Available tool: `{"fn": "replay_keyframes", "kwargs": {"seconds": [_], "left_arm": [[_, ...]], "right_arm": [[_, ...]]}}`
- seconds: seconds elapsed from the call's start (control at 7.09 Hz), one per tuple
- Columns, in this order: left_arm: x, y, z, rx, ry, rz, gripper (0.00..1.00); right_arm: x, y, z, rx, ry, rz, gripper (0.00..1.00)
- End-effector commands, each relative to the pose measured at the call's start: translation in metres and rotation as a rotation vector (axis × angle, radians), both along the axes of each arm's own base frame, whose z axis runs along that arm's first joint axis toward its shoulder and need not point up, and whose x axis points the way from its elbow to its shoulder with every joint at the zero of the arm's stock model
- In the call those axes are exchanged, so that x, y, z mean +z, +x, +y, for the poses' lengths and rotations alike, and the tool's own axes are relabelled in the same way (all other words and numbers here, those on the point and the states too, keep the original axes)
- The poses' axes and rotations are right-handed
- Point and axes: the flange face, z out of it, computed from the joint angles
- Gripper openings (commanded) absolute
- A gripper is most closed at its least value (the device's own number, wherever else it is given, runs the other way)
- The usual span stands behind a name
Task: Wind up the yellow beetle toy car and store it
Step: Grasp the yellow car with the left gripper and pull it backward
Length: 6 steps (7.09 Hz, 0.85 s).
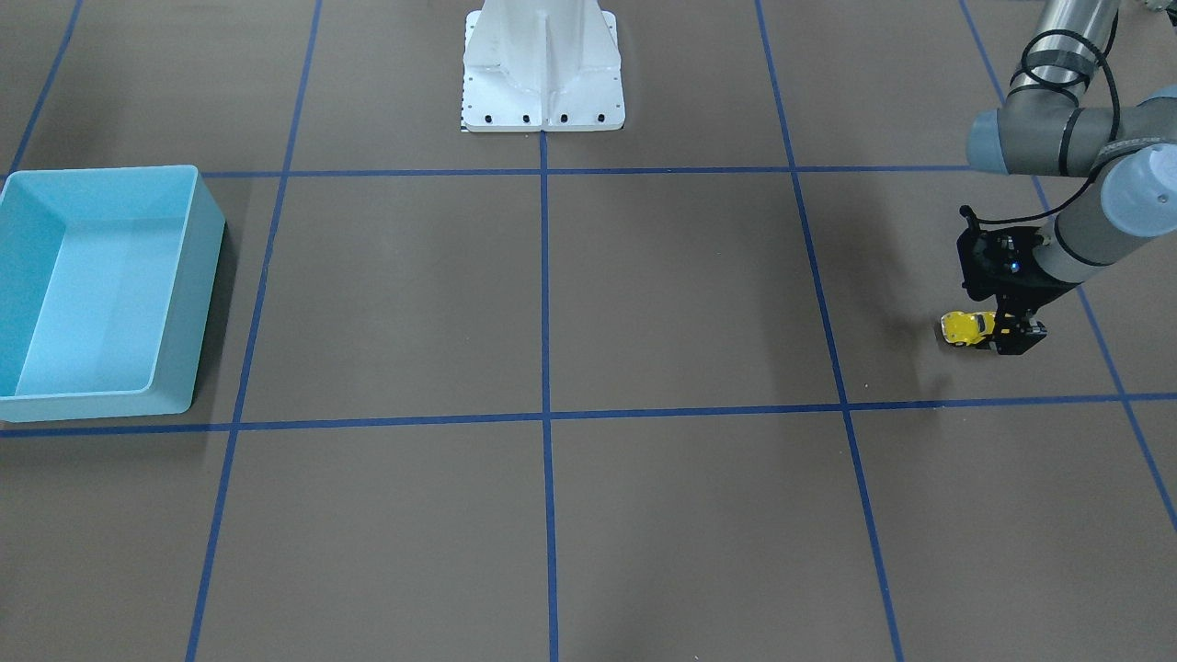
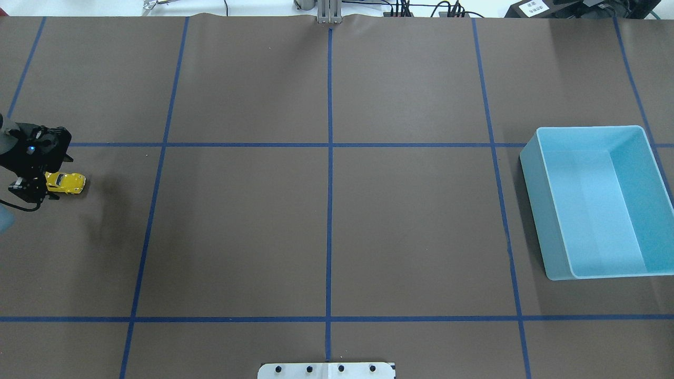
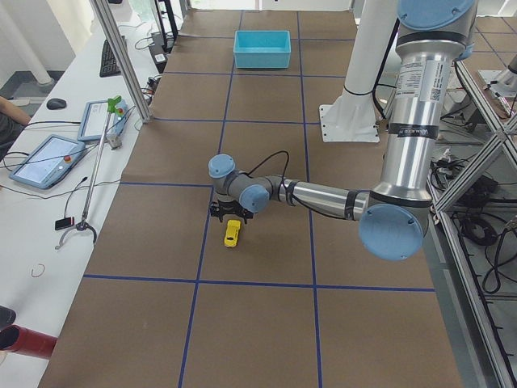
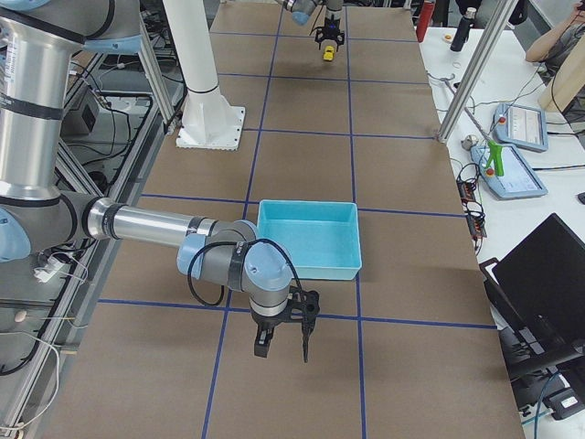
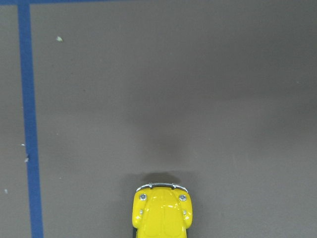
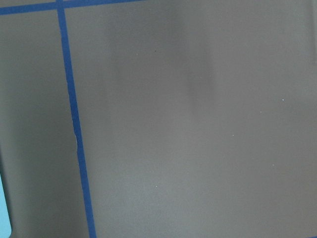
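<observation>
**A:** Front-facing view: our left gripper (image 1: 1011, 338) sits low at the rear of the yellow beetle toy car (image 1: 964, 328), which stands on the table (image 1: 644, 303). We judge this suits a pull-back wind-up. It is not clamped.

**B:** Overhead view: the light blue bin (image 2: 534, 210) lies well apart, and we see nothing standing between.

**A:** Right side view: our right gripper (image 4: 283, 346) hangs near the bin's corner. It is wide open.

**B:** Left wrist view: the bonnet faces open mat, with a blue tape line (image 5: 27, 124) alongside.
</observation>
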Motion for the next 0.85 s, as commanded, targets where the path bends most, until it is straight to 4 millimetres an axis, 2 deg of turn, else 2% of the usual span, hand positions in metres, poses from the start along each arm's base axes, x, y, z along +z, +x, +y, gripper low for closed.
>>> {"fn": "replay_keyframes", "kwargs": {"seconds": [0.0, 0.71], "left_arm": [[0.002, 0.014, 0.001, -0.001, 0.009, -0.008, 0.97], [0.014, 0.014, 0.005, 0.003, -0.008, -0.021, 0.93]], "right_arm": [[0.001, 0.000, 0.001, 0.000, -0.003, 0.000, 1.00], [0.006, -0.001, 0.004, 0.000, -0.012, -0.002, 1.00]]}}
